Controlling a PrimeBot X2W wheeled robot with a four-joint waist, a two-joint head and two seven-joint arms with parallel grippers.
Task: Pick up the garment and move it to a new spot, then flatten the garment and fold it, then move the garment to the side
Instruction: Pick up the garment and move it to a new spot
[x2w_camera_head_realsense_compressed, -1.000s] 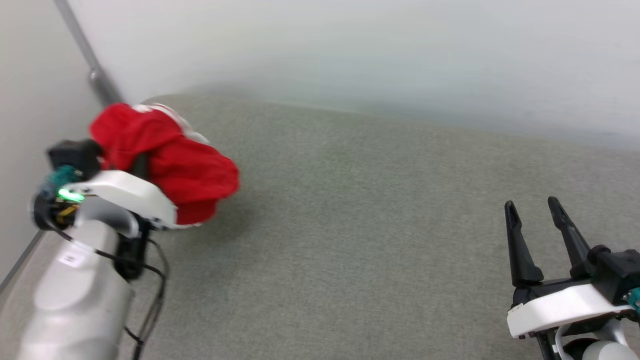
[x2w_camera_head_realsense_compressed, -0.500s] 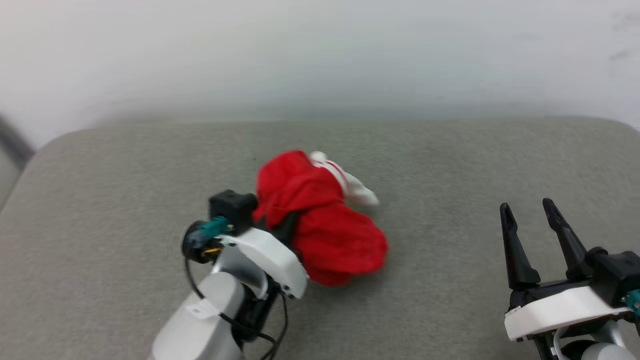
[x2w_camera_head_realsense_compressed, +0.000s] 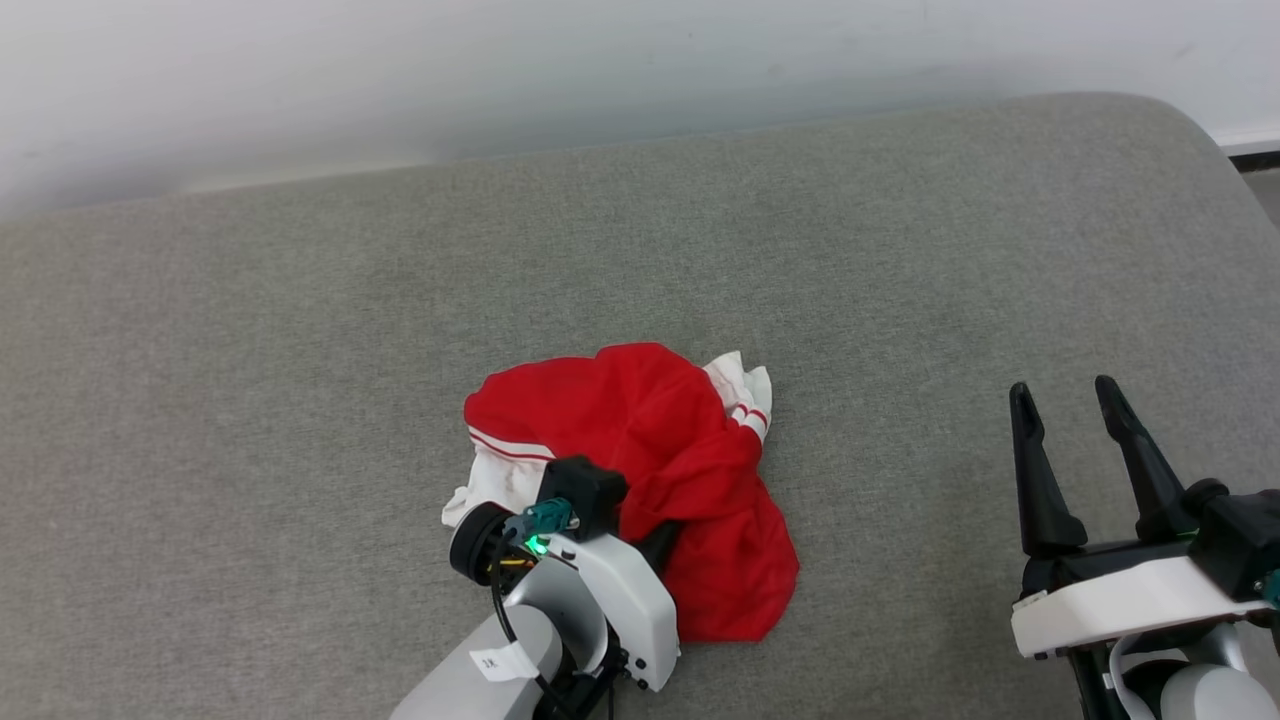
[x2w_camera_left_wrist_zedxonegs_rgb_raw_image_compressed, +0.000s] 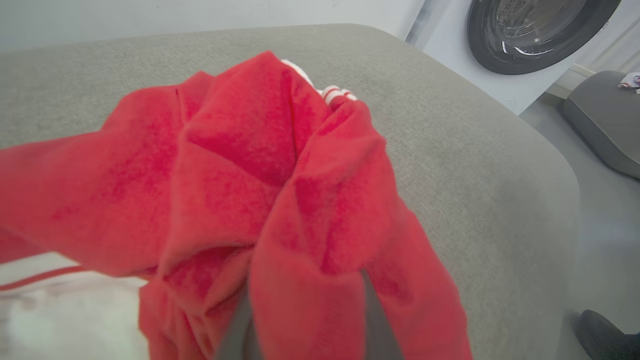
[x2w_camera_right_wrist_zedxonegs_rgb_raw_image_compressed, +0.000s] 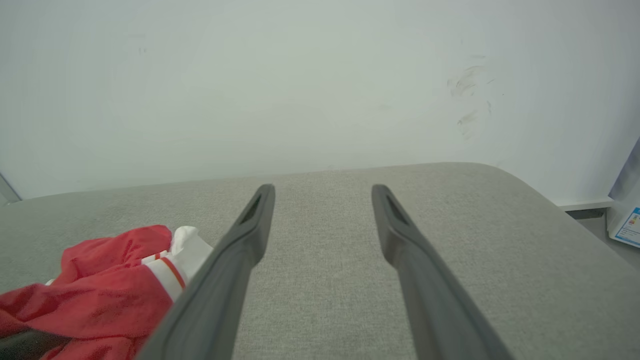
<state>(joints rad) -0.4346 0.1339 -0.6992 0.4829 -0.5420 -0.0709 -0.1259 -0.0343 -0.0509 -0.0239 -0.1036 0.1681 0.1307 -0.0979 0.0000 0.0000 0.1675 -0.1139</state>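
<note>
Grey cushion (x2w_camera_head_realsense_compressed: 900, 250) meets a white wall (x2w_camera_head_realsense_compressed: 400, 70) along its far edge, bare to the left, far and right of one garment (x2w_camera_head_realsense_compressed: 650, 430) crumpled near its middle. Of two grippers, the left gripper (x2w_camera_head_realsense_compressed: 655, 545) is clamped on a red fold; the right gripper (x2w_camera_head_realsense_compressed: 1065, 400) hovers with jaws apart, well to the right.

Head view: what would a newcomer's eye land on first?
The crumpled red garment with white, red-striped sleeve trim, heaped near the middle of the grey padded surface. The left gripper is buried in it with cloth bunched in its grip, while the right gripper hangs open and empty at the lower right.
</note>
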